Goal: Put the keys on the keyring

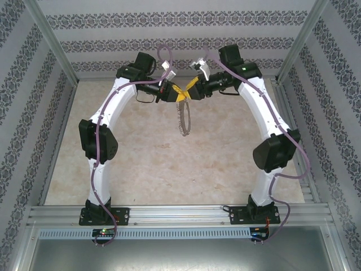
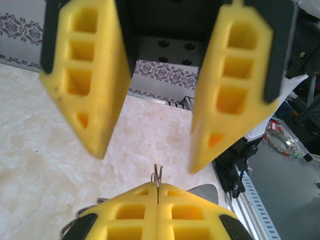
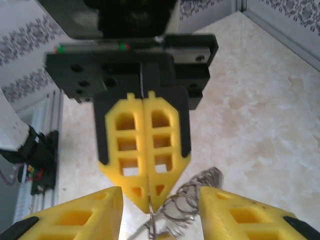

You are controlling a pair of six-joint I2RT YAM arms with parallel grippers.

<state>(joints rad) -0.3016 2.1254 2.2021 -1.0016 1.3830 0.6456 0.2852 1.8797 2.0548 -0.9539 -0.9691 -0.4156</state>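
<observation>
- Ring [image 1: 180,121] hangs at 6 o'clock below the meeting grippers, nearly edge-on; its fringe pieces are too small to tell apart.
- The right wrist view shows the fringe coils close up, blurred and cut off at 6 o'clock.
- Left gripper [image 3: 148,200] is pressed together on the ring's wire.
- Right gripper [image 2: 147,159] stands with its jaws apart, flanking those fingertips.

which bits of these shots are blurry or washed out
Left wrist: the right pincer is smeared and soft-edged, the shut left pincer sharper. Right wrist: the keyring fringe is blurred, the table washed pale. Top external: even light, faint shadows, grainy detail.
</observation>
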